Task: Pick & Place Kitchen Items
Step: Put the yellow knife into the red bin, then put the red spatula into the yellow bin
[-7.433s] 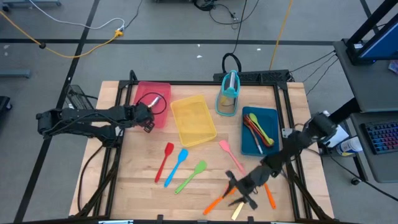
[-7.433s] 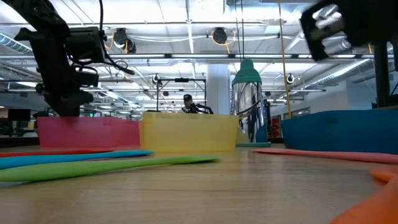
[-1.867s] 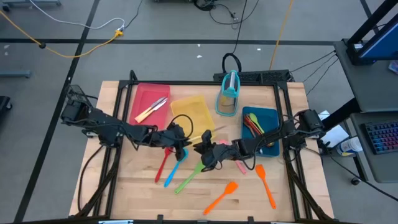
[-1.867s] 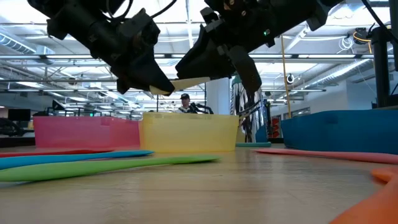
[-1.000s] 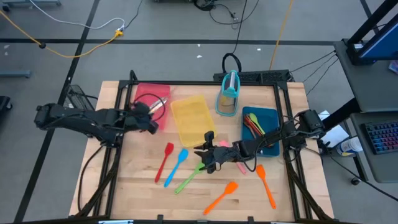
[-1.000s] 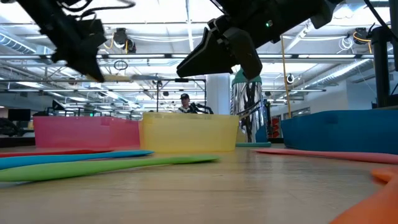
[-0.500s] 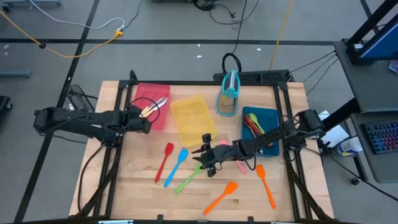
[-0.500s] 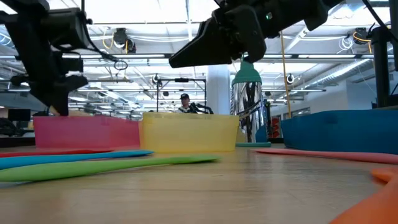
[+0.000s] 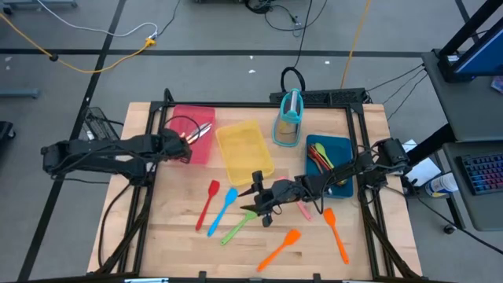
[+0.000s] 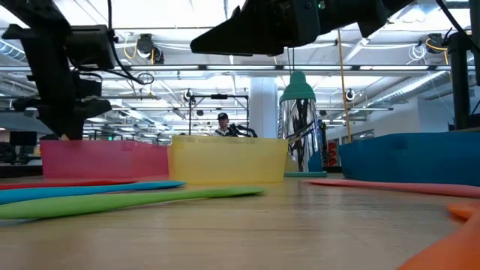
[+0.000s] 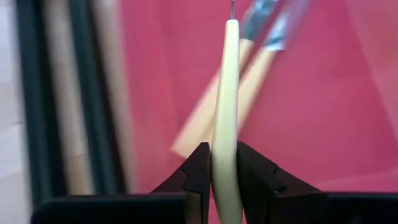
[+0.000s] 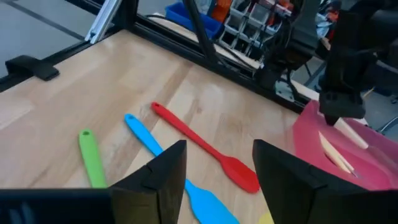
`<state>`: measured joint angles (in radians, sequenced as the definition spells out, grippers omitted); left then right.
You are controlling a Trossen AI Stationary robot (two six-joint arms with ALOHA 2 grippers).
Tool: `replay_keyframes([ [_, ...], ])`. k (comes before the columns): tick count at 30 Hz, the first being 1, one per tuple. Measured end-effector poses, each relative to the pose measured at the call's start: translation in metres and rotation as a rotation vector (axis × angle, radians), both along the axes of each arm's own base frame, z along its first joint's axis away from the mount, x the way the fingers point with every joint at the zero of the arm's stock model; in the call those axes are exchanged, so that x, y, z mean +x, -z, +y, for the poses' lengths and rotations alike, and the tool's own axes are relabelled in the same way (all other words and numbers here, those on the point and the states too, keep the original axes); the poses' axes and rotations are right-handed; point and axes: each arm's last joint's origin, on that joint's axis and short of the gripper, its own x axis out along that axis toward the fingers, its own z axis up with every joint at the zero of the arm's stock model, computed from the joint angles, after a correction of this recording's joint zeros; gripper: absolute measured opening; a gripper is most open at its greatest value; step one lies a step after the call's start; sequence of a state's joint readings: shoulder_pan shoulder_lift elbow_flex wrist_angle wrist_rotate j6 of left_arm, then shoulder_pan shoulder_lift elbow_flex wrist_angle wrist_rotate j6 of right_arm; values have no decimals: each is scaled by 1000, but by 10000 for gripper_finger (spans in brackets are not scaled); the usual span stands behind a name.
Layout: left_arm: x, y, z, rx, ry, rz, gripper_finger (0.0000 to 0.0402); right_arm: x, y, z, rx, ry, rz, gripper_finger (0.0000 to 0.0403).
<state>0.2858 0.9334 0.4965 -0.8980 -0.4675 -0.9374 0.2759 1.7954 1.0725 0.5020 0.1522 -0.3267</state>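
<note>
My left gripper (image 9: 185,141) hangs over the red tray (image 9: 193,112) at the far left, shut on a cream-handled knife (image 11: 227,93). Two more cream-handled knives (image 11: 261,81) lie on the tray's floor below it. My right gripper (image 9: 258,198) stands open above the table's middle, just near of the yellow tray (image 9: 244,149), with nothing between its fingers (image 12: 158,177). Below and ahead of it the red spatula (image 12: 205,149), blue spatula (image 12: 165,162) and green spatula (image 12: 92,158) lie flat on the wood. My left gripper pinches the knife's cream handle (image 11: 225,163) between its two fingers, which slant down from the table's left. The knife runs on ahead, roughly in line with the fingers, blade end (image 11: 231,11) farthest out. It is over the tray floor; whether its tip touches, I cannot tell.
A teal-framed holder (image 9: 289,118) stands at the far middle. The blue tray (image 9: 339,146) at the right holds several utensils. A pink spatula (image 9: 303,211) lies partly under my right arm; two orange spatulas (image 9: 280,248) (image 9: 335,229) lie near the front right.
My left gripper is almost where it was over the red tray, turned somewhat, the knife now in its hold. My right gripper has moved up and toward the far left, tipped up toward level.
</note>
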Motion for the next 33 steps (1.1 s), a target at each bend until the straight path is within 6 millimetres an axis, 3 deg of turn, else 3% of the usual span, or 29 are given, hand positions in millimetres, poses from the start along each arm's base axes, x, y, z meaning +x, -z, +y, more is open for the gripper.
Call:
replay_keyframes([
  [6,21,6,8,2,161,-26,57,0,0,-1,20,9,7,175],
  [12,35,16,16,8,150,-34,58,0,1,-1,74,27,22,176],
  [19,40,28,18,-15,158,28,64,-1,2,-1,69,28,32,172],
  [33,42,29,19,4,266,87,122,-1,3,-1,64,28,43,173],
])
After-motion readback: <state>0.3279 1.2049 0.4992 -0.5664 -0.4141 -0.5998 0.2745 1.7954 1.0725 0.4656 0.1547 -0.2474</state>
